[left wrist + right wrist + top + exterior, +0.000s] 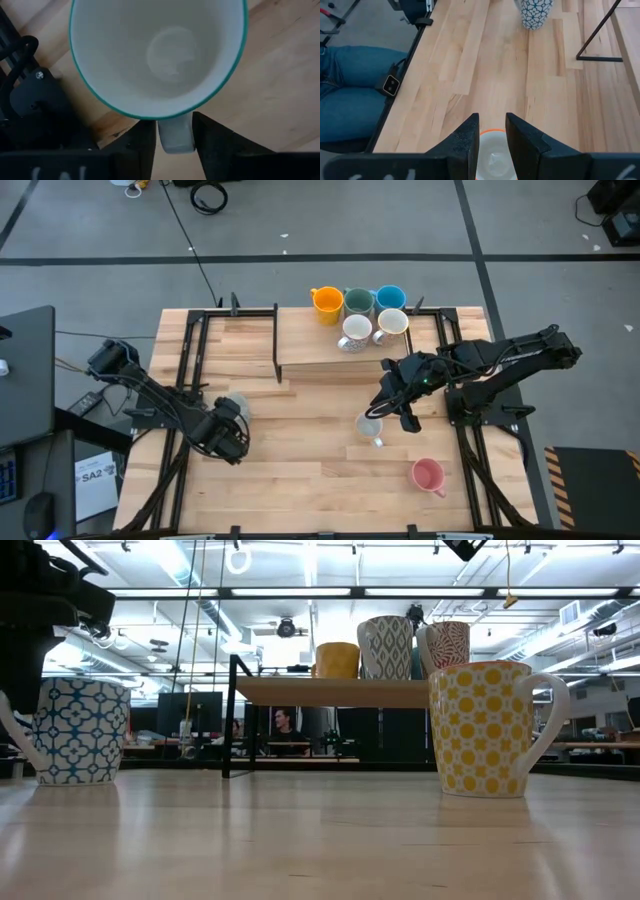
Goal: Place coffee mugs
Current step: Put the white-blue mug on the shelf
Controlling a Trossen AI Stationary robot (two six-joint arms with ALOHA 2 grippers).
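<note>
1. Pink mug (428, 475): upright on the tabletop (300, 470) near the front edge, on the right side. It is apart from both arms and not yet placed.
2. Left gripper (174, 131): low over the left half of the tabletop. Its fingers (144, 145) are set narrow on either side of the handle (175, 141) of the blue-patterned mug (78, 730) and appear to press on it. This teal-rimmed mug stands upright on the wood.
   - Risk: a hold by the handle alone may let the mug swing or twist out on the lift.
3. Right gripper (492, 122): hangs above the yellow-patterned mug (485, 728) at centre-right. Its fingers (469, 137) show a narrow gap and hold nothing. The mug's orange rim is seen between them, below.
   - Risk: with so small a gap, a descent could strike the rim and tip or push the mug. The fingers look to need widening or re-aiming at the handle.
4. Raised shelf (330, 352): at the far edge of the tabletop.
   - Back row: orange mug (327, 302), green mug (358, 302), bright blue mug (390, 298).
   - Front row: white mug (356, 330), cream mug (392, 323).
   - Risk: the group is packed close, so a mug brought in may knock a neighbour or catch the shelf edge.
5. Person: a leg in blue jeans (350, 90) just beside the tabletop's side rail. It seems close enough to be at risk from a wide arm swing.
</note>
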